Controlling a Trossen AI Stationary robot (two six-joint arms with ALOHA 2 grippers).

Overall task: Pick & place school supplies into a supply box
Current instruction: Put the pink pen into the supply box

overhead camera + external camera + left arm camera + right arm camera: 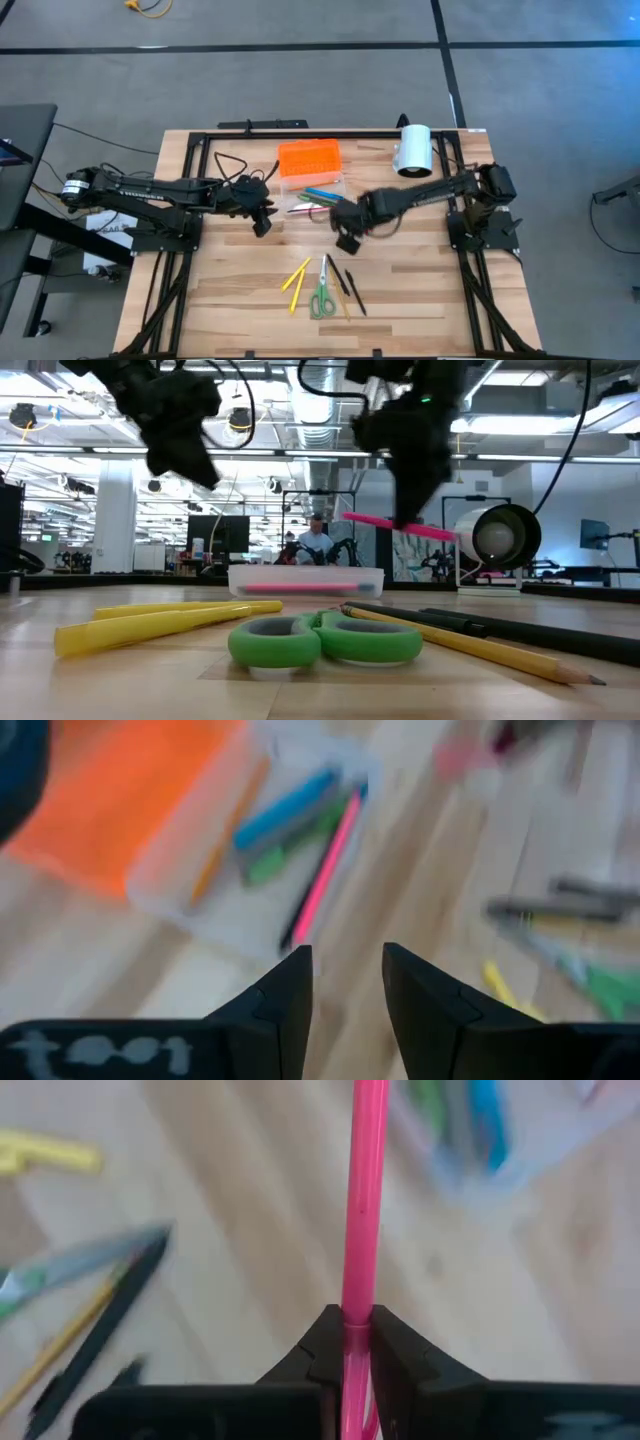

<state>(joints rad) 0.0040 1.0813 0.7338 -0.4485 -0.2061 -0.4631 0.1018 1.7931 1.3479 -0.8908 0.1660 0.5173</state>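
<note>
Partly packed: pink pen on its way to the box.
The box (312,187) holds several pens; yellow pencils (296,279), scissors (322,293) and black pens (347,287) wait on the table (230,290). The right gripper (347,1342), clamped on a pink pen (362,1190), hangs at the box's 4 o'clock; the left gripper (347,990), part-open and empty, at its 9.

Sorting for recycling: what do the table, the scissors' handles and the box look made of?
Table: wood, matte, with visible plank grain. Scissors' handles: likely plastic, smooth green with a soft sheen. Box: apparently clear plastic, since pens show through its wall.
</note>
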